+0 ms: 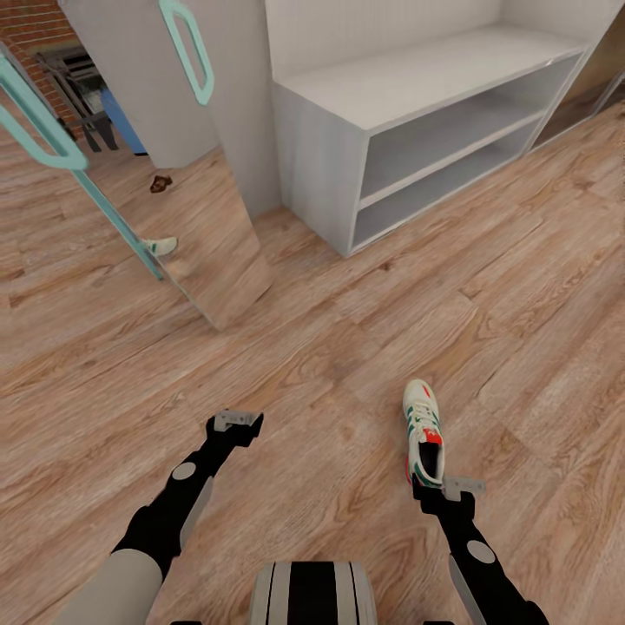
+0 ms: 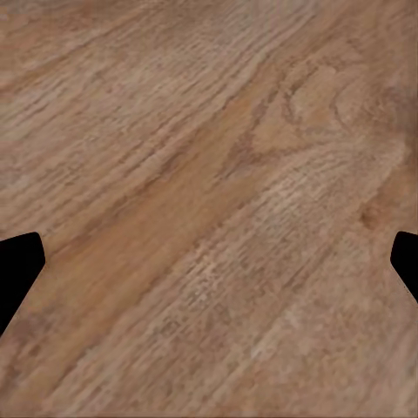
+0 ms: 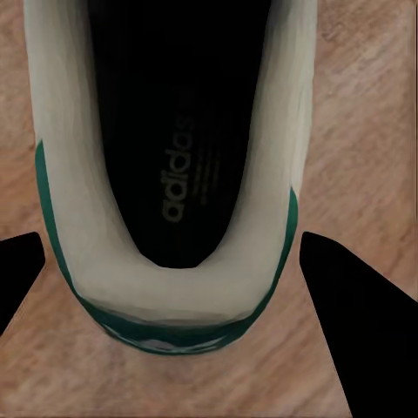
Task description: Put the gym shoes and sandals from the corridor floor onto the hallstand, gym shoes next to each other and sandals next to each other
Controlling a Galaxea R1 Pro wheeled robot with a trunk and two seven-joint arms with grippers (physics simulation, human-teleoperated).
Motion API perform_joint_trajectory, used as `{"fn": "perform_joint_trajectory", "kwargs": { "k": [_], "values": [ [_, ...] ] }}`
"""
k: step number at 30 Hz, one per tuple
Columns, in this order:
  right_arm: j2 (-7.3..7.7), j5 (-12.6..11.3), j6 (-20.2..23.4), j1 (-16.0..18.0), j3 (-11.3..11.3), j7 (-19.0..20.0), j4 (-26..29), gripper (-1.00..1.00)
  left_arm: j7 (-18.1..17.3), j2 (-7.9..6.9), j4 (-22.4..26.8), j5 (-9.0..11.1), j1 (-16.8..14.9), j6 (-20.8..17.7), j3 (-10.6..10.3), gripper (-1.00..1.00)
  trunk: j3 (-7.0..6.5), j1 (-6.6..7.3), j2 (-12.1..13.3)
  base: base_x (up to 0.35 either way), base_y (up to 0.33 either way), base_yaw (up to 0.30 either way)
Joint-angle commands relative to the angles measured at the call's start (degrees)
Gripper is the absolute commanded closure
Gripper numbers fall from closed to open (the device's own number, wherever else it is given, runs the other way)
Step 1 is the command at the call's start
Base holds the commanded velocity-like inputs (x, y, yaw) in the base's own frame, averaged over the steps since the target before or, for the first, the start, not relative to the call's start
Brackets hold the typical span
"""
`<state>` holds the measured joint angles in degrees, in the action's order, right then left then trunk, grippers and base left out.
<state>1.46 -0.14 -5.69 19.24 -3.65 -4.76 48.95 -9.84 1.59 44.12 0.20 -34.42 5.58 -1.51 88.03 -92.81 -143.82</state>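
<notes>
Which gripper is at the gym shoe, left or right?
The right gripper: its fingers straddle the gym shoe's heel. The left gripper hangs over bare floor.

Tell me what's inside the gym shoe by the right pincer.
Inside the gym shoe is a dark insole with printed lettering near the heel. The toe end is hidden under the tongue and upper.

— Was any writing legible?
— Only one word: "adidas" was printed in pale letters on the dark insole of the gym shoe (image 3: 174, 131), running lengthwise toward its heel.
</notes>
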Motion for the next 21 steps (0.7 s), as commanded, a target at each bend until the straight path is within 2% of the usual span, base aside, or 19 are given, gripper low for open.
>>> {"fn": "perform_joint_trajectory", "kwargs": {
  "k": [1, 8, 9, 11, 12, 21],
  "values": [
    [0.00, 0.0, -0.2, 0.0, 0.0, -0.2, 0.0, 1.00, -0.1, -0.03, 0.0, 0.0, 0.0, 0.2, 0.1, -1.00, -0.20, 0.03, 0.0, 0.000, 0.000, 0.000],
    [-0.05, -0.1, -0.3, 0.0, 0.0, -0.1, 0.1, 1.00, 0.0, -0.53, -0.2, 0.0, 0.2, 0.1, 0.5, -1.00, -1.75, 0.21, 0.1, 0.000, 0.000, 0.000],
    [0.17, 0.0, -0.2, 0.0, 0.0, -0.1, 0.3, 1.00, 0.4, -0.75, -0.2, -0.1, 2.7, 0.2, 1.3, -1.00, -2.03, 0.24, 0.1, 0.000, 0.000, 0.000],
    [0.19, 0.0, -0.2, 0.0, 0.0, -0.1, 0.3, 1.00, 0.5, -0.78, -0.3, -0.2, 3.4, 0.3, 2.0, -1.00, -2.61, 0.29, 0.1, 0.000, 0.000, 0.000],
    [0.39, 0.1, -0.3, 0.0, 0.0, -0.1, 0.3, 1.00, 0.8, -0.80, -0.9, -0.3, 6.3, 0.6, 3.5, -1.00, -2.92, 0.31, 0.2, 0.000, 0.000, 0.000],
    [0.77, 0.3, -0.3, -0.1, -0.2, -0.1, 1.0, 1.00, 1.9, -1.20, -1.1, -0.4, 11.7, 1.1, 7.4, -1.00, -5.69, 0.55, 0.3, 0.000, 0.000, 0.000]
  ]
}}
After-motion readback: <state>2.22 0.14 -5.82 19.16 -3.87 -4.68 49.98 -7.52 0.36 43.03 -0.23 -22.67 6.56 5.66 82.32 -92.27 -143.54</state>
